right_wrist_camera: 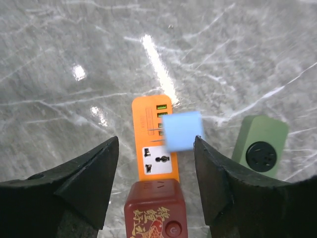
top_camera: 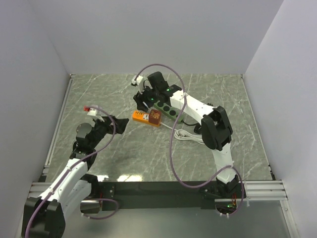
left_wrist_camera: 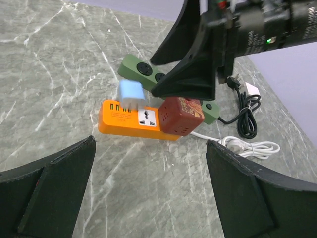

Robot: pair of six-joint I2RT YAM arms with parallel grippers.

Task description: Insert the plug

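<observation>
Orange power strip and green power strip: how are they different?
The orange power strip has a white socket face; the green power strip has round black sockets. The orange power strip has a red cube at one end; the green power strip's visible sockets are bare. Both lie flat on the table.

Orange strip (right_wrist_camera: 141, 124); blue plug (right_wrist_camera: 182, 130)
</observation>
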